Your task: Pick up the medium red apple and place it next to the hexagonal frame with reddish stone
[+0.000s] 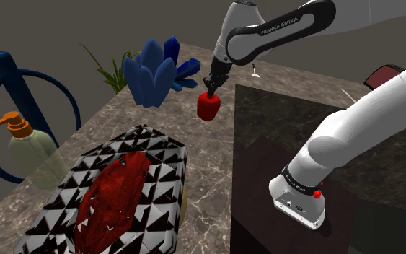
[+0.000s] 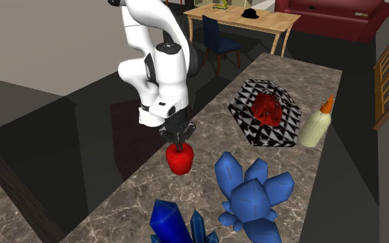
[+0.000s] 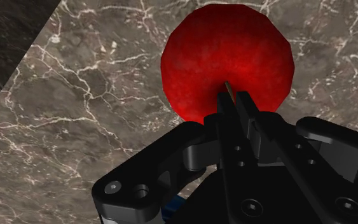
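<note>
A red apple (image 1: 208, 107) hangs just above the marble counter (image 1: 201, 155), held by its thin stem. My gripper (image 1: 212, 85) is shut on that stem, directly over the apple (image 2: 179, 159). In the wrist view the two fingers (image 3: 234, 108) pinch together on the stem with the apple (image 3: 227, 60) beyond them. The hexagonal frame (image 1: 133, 189), black-and-white patterned with a reddish stone (image 1: 112, 193) inside, lies at the shoulder view's lower left, well apart from the apple. In the second exterior view the frame (image 2: 267, 110) sits farther along the counter.
A blue crystal cluster (image 1: 156, 70) stands close beside the apple, and another (image 2: 253, 192) shows in the second exterior view. A soap dispenser (image 1: 29, 147) and a dark blue ring (image 1: 21, 108) stand by the frame. The counter's edge (image 1: 234, 166) drops off beside the stand.
</note>
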